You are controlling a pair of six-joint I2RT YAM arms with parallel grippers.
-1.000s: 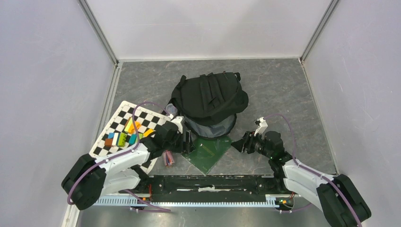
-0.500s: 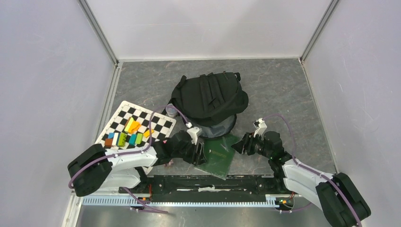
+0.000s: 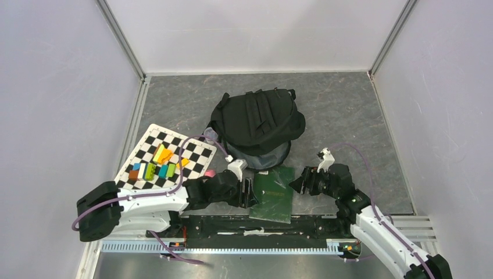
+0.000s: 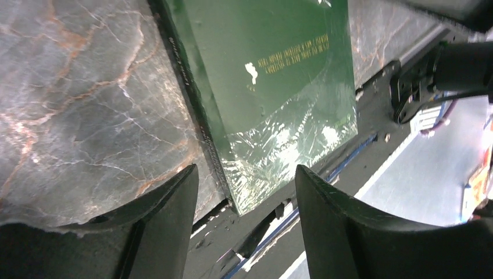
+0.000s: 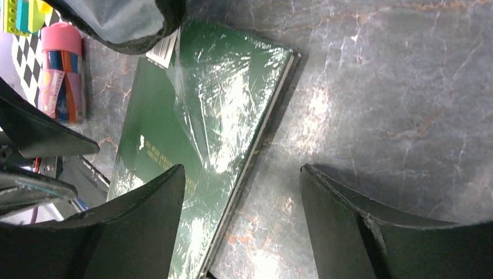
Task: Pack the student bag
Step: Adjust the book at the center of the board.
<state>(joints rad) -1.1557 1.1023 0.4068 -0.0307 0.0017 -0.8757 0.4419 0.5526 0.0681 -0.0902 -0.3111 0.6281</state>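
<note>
The student bag (image 3: 256, 123) is a black backpack lying mid-table, its grey-lined mouth (image 5: 116, 20) facing the arms. A green plastic-wrapped book (image 3: 273, 195) lies flat in front of it, its near edge over the black base rail (image 3: 232, 224). My left gripper (image 3: 247, 192) is open at the book's left side. In the left wrist view the book's (image 4: 273, 87) near corner sits ahead of the left gripper (image 4: 244, 195), untouched. My right gripper (image 3: 296, 183) is open at the book's right side. It (image 5: 241, 200) straddles the right edge of the book (image 5: 197, 139) without closing on it.
A checkerboard (image 3: 192, 148) at the left carries several coloured blocks (image 3: 156, 165). A pink-capped tube (image 5: 61, 75) lies between board and book. White walls enclose the marbled grey table (image 3: 349, 116).
The book has turned from a diamond to nearly square with the table edge and slid nearer. My left arm swung right and nearer alongside it. The right jaws have widened.
</note>
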